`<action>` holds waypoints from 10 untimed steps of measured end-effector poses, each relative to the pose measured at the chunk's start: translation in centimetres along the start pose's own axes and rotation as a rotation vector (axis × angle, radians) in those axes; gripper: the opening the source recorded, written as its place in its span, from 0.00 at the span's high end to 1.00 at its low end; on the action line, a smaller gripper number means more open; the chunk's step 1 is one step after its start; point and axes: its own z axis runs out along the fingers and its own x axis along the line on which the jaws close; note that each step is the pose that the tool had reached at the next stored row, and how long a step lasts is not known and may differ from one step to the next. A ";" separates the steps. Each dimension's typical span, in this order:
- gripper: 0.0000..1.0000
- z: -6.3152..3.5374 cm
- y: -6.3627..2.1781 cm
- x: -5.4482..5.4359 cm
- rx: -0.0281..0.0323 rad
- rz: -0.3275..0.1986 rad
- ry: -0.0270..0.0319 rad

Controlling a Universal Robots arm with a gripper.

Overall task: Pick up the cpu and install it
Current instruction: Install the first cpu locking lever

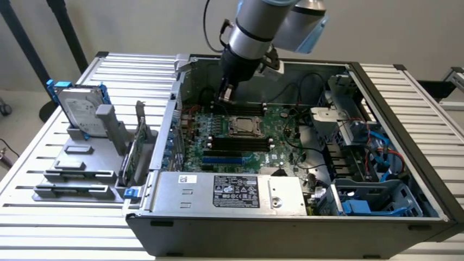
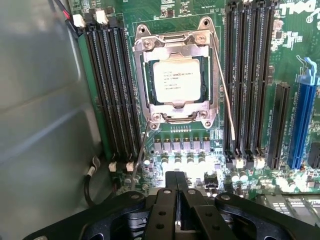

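**Asker:** Start at the exterior view's left. What stands there?

**Me:** On the slatted table (image 1: 43, 217) is a grey fixture (image 1: 80, 163). The hard drive (image 1: 78, 111) stands upright on it in its blue frame. Just beside that, toward the case, an expansion card (image 1: 134, 157) stands on edge.

**Asker:** And the case itself?

**Me:** The computer case (image 1: 290, 234) lies open with its motherboard (image 2: 287, 55) facing up. The silver power supply (image 1: 225, 190) runs along the near wall.

**Asker:** Where is the cpu?

**Me:** The cpu (image 2: 176, 80) lies flat in the socket (image 2: 172, 50), near the middle of the board. Its dull metal top faces up, with the socket's metal frame lying around its edges. Black memory slots (image 2: 112, 90) run along both sides of it, and a thin wire lever (image 2: 226, 102) lies along one side of the frame.

**Asker:** And your gripper?

**Me:** My gripper (image 2: 177, 177) hangs inside the case above the board, near the socket but apart from the cpu. My fingers (image 2: 167, 200) are pressed together against each other.

**Asker:** What is further right?

**Me:** In the wrist view a blue slot (image 2: 301, 125) lies beyond the second bank of memory slots. At the exterior view's right, a drive cage (image 1: 392, 190) with blue parts fills that end of the case.
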 end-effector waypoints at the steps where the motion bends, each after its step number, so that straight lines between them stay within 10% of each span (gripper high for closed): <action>1: 0.89 0.02 -0.07 0.0 -0.0010 0.010 0.0033; 7: 0.89 0.37 -1.24 -0.2 -0.0030 0.037 0.0180; 10: 0.89 0.57 -1.90 -0.3 -0.0008 0.041 0.0406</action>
